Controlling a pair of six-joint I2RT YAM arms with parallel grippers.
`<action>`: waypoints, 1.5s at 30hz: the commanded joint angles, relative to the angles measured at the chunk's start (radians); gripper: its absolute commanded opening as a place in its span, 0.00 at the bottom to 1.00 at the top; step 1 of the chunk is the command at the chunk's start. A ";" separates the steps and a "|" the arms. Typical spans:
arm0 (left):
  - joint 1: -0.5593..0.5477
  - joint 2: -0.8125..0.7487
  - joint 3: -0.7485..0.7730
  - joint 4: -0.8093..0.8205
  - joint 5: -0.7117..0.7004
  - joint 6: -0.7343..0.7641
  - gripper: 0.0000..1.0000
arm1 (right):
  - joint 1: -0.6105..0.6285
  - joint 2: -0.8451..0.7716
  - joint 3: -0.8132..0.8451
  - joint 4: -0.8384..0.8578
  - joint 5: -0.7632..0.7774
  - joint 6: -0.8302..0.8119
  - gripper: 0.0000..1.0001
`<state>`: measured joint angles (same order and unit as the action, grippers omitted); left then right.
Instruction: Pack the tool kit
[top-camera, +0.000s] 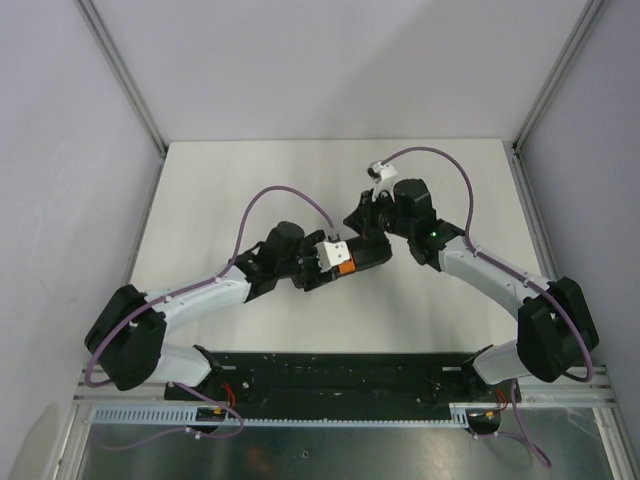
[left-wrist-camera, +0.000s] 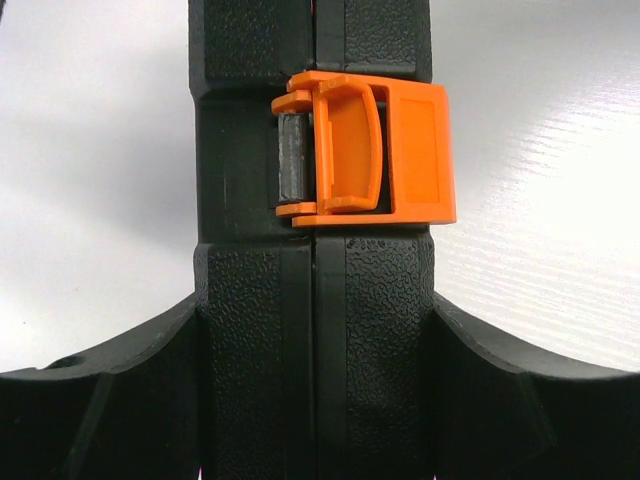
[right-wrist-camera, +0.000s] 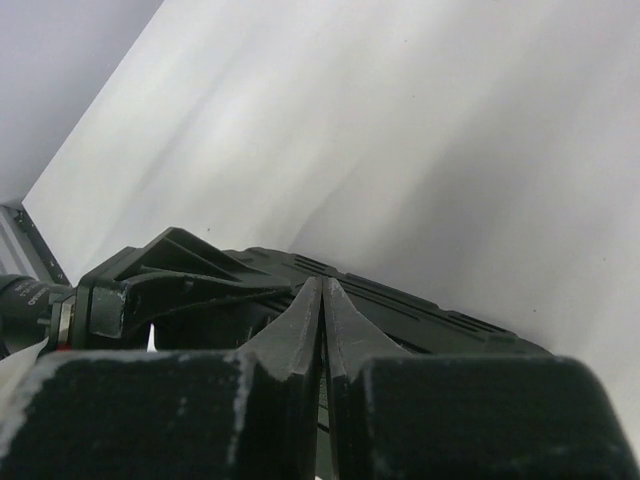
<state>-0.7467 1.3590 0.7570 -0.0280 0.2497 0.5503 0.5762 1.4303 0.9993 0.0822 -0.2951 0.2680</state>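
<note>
The case (left-wrist-camera: 370, 330) is shut, its two halves meeting along one seam, and no loose hand tools show on the counter (top-camera: 250, 180), so the filling looks done. The orange latch (left-wrist-camera: 365, 150) lies folded across that seam and seems hooked over its grey pin (left-wrist-camera: 295, 160), though I cannot be sure it has snapped home. Checking the latch and setting the case down look to be what is left. The left tool (left-wrist-camera: 315, 310) is clamped on the case, one finger on each broad face beside the latch, holding it edge-on. The right tool (right-wrist-camera: 322, 300) has its fingers pressed together with nothing between them, just beside the case; I cannot tell whether it touches the case.
</note>
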 joint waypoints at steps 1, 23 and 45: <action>-0.023 0.006 0.003 -0.115 0.112 -0.018 0.00 | -0.033 -0.075 0.028 -0.022 -0.072 -0.016 0.07; -0.004 0.069 0.064 -0.177 0.229 -0.053 0.00 | 0.032 -0.161 -0.094 -0.255 -0.271 -0.101 0.09; 0.009 0.086 0.076 -0.195 0.253 -0.038 0.00 | 0.040 -0.150 -0.120 -0.260 -0.165 -0.113 0.08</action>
<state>-0.7284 1.4204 0.8413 -0.1200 0.4168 0.5312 0.6144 1.2865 0.8810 -0.2237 -0.5278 0.1570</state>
